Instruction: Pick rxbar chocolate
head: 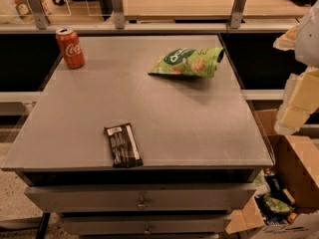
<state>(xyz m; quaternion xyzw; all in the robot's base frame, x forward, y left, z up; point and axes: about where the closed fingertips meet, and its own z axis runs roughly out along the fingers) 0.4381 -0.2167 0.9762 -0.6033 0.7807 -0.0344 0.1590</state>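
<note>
The rxbar chocolate (123, 145) is a small flat bar in a glossy black-brown wrapper with a white label patch at its far end. It lies flat near the front edge of the grey table (199, 128), left of centre. My gripper (294, 108) shows as pale blocky parts at the right edge of the camera view. It hangs above and beyond the table's right side, far from the bar and touching nothing.
A red-orange soda can (70, 48) stands at the table's back left corner. A green crinkled snack bag (188, 61) lies at the back right. An open cardboard box (294, 183) with packets stands on the floor to the right. A railing (149, 26) runs behind the table.
</note>
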